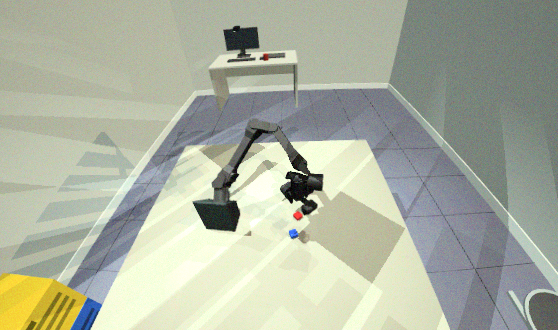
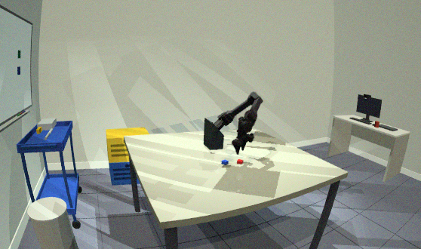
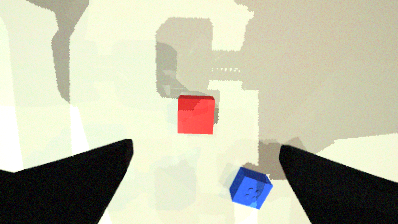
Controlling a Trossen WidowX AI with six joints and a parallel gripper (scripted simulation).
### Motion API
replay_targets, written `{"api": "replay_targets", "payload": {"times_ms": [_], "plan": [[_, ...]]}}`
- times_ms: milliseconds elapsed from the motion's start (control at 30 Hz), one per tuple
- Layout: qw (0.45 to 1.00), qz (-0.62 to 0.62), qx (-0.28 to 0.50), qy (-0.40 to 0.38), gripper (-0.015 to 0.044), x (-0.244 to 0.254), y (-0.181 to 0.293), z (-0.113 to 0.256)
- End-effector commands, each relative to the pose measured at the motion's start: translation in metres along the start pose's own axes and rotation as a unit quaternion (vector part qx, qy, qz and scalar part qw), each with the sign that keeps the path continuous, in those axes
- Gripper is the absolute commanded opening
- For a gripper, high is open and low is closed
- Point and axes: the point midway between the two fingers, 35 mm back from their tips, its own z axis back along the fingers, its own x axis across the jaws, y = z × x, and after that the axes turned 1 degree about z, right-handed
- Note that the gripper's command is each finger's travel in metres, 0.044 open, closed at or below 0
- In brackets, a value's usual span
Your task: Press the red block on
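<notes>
Red block [image 1: 298,215] [image 2: 240,161] [image 3: 196,115], top view: on the desk [image 1: 186,280] [image 2: 201,211] [image 3: 125,75], just beside and below the fingers [image 1: 298,196] [image 2: 242,145], blue block [image 1: 293,233] [image 2: 225,162] [image 3: 251,188] farther off. I'd call the step lining up for the pick. Can't make out the fingertips here, dark on dark.

Exterior: fingers hang above the desk, both blocks below them, apart. I'd centre over red first, then drop straight. Small blocks, so blue's studs and any tilt are too small to read.

Wrist: fingers wide apart, nothing between. Red sits ahead of the tips, roughly midway across; blue is nearer the right-hand tip in this view, turned at an angle. I'd shift forward to red, keep its sides square to the fingers, go low, close evenly. Watch that a finger doesn't clip blue on the way down. Rest of the fingers cut off by the frame edge; red's underside hidden, shadow muddies its far edge. Blue's top marks look like studs, blurry.
</notes>
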Motion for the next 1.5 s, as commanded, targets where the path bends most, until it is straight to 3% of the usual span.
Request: {"api": "replay_targets", "payload": {"times_ms": [0, 1000, 1367, 1467], "plan": [[1.0, 0.0, 0.004, -0.011, 0.044, 0.006, -0.002, -0.024], [1.0, 0.0, 0.003, -0.012, 0.044, 0.008, -0.004, -0.068], [1.0, 0.0, 0.003, -0.012, 0.0151, 0.008, -0.004, -0.068], [1.0, 0.0, 0.003, -0.012, 0.0131, 0.008, -0.004, -0.068]]}}
